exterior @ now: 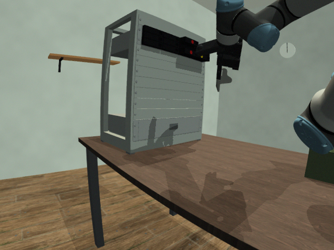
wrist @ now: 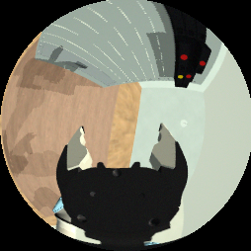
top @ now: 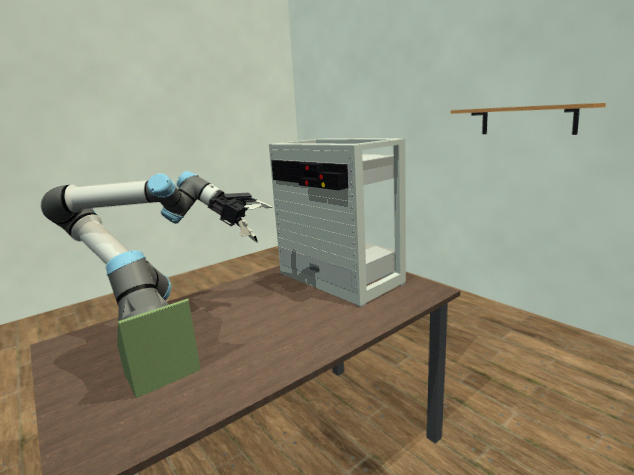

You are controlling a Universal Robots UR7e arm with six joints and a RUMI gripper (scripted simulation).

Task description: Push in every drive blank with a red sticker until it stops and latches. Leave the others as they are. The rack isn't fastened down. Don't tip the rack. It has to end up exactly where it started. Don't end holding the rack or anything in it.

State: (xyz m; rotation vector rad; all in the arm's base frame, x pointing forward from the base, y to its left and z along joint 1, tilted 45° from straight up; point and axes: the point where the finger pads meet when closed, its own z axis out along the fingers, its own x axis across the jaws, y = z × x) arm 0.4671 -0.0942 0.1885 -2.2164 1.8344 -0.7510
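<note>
The grey rack (top: pixel 359 231) (exterior: pixel 129 93) stands upright on the table, with a black drive bay across its upper front. The upper red-sticker blank (top: pixel 306 168) (exterior: pixel 192 41) (wrist: pixel 202 63) juts from the bay. A middle red-sticker blank (top: pixel 320 177) (wrist: pixel 188 76) sits further right, hidden in the exterior view. A lower red-sticker blank (top: pixel 306 182) (exterior: pixel 190 52) (wrist: pixel 184 57) is beside the yellow-sticker blank (top: pixel 323 185) (exterior: pixel 202 56) (wrist: pixel 180 76), which also juts out. Exact depths are unclear. My gripper (top: pixel 264 223) (wrist: pixel 121 125) is open and empty, in front of the rack and below bay height.
The brown table (top: pixel 254 358) (exterior: pixel 251 155) carries the rack near one end. A green block (top: pixel 158 348) stands at the arm's base. A wall shelf (top: pixel 529 108) (exterior: pixel 83 58) hangs beyond the rack. The rack's side is open between its posts.
</note>
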